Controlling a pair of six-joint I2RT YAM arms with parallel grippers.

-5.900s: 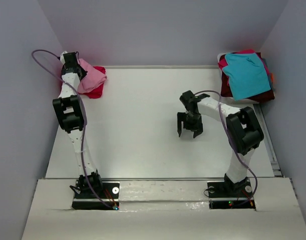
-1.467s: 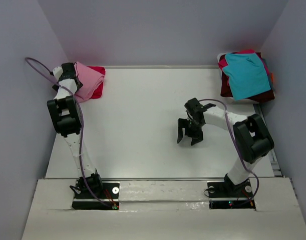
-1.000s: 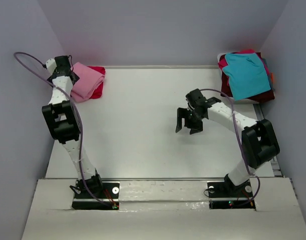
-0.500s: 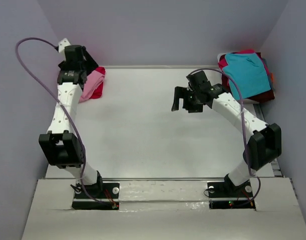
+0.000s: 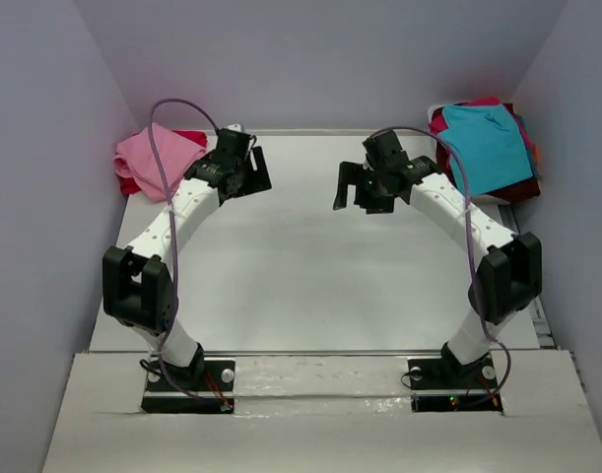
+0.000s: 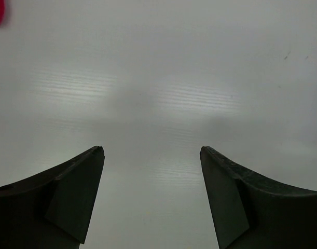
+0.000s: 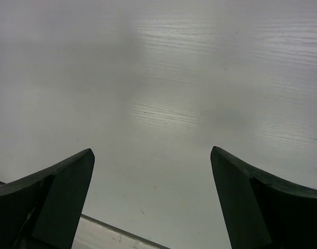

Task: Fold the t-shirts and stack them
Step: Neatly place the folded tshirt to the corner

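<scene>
Top external, two stacked shirts (image 5: 146, 160), left gripper (image 5: 255, 170), right gripper (image 5: 354, 194), both spread.

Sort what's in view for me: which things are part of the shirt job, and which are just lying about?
Job: pink shirt, folded, on red shirt; teal shirt atop the pile; left gripper and right gripper, both open.
Just there: cables; table.

2 grippers show: left gripper (image 5: 251, 173) and right gripper (image 5: 357, 193). At upper left lie 2 folded shirts, 1 pink t-shirt (image 5: 148, 156) on 1 red t-shirt (image 5: 190, 137). At upper right sits 1 pile (image 5: 488, 146); its count is unclear.
</scene>
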